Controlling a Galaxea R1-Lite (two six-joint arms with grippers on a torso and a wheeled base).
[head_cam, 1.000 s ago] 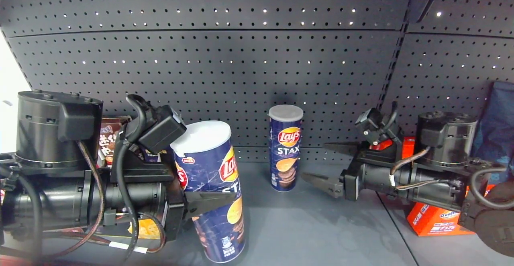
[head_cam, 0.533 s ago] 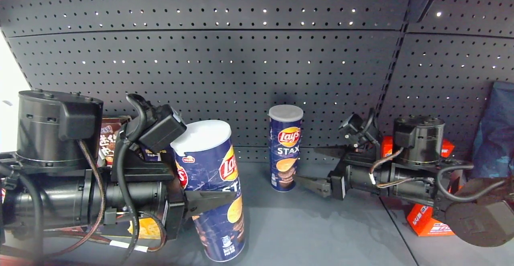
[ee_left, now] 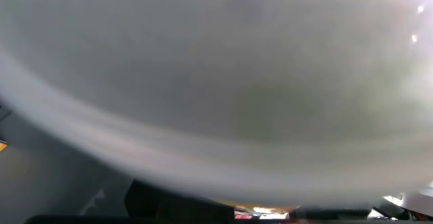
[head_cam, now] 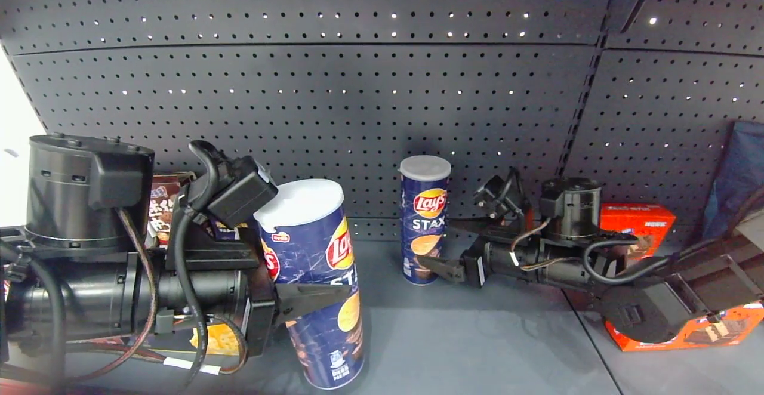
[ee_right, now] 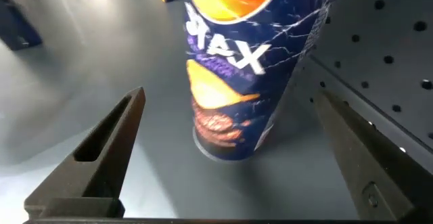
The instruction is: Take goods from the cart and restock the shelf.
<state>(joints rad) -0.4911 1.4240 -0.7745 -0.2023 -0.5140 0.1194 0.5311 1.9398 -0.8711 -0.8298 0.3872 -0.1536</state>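
My left gripper (head_cam: 322, 281) is shut on a blue chip can (head_cam: 310, 246) with a white lid. The can leans a little, and its base is above the shelf floor (head_cam: 471, 341). In the left wrist view, the can's lid (ee_left: 216, 82) is a pale blur close to the lens. A second, matching can (head_cam: 424, 219) stands upright at the back of the shelf. My right gripper (head_cam: 439, 243) is open at this can's lower half, one finger on each side. In the right wrist view, the can (ee_right: 243, 68) stands between the spread fingers (ee_right: 101, 163) without touching them.
A dark pegboard wall (head_cam: 358, 96) closes the back of the shelf. Orange boxes (head_cam: 635, 225) sit at the right, beside and under my right arm. A blue bag (head_cam: 740, 168) stands at the far right. Snack packs (head_cam: 160, 204) lie behind my left arm.
My right arm has moved left and deeper into the shelf, bringing its open fingers from well right of the standing can to either side of it. The left arm and its can have stayed put.
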